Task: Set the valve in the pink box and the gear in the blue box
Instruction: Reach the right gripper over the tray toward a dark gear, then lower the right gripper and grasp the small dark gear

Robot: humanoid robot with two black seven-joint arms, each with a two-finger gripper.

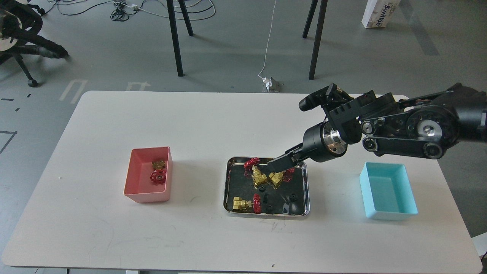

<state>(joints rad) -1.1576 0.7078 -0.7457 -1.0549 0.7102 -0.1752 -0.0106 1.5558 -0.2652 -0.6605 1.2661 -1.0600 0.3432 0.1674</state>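
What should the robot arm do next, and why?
Probably lower the right gripper toward a gear. It hangs over the tray, one valve already lies in the pink box, and the blue box holds nothing.
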